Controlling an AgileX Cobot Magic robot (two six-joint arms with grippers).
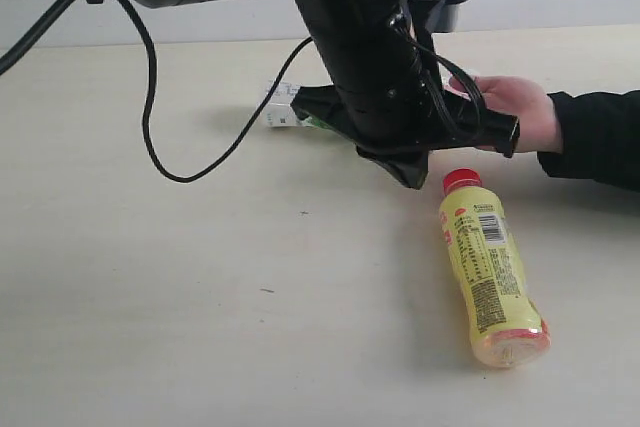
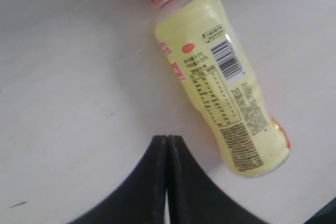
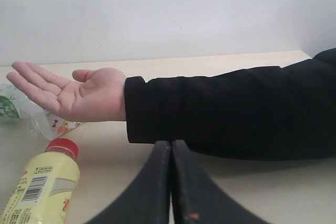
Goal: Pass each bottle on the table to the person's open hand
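Bottles lie on their sides on the broad pale beige matte table (image 1: 150,327). A yellow plastic bottle with a red cap (image 1: 488,282) rests near and to the right, its cap pointing toward the far side. A white plastic bottle with a green label (image 1: 283,109) lies farther back, left of centre, partly hidden behind the black robot arm (image 1: 370,57) that reaches in from the far left. The person's open hand (image 1: 518,112) comes in from the right out of a black sleeve (image 1: 600,137), palm up, beyond the yellow bottle's cap and apart from it. The left gripper (image 2: 167,148) is clenched, its two black fingers pressed flat together and grasping no bottle, well above the table near the yellow bottle's cap. The right gripper (image 3: 170,153) is clenched on itself in the same way and faces the sleeved forearm. A black cable (image 1: 150,117) hangs in a loop from the arm on the left.
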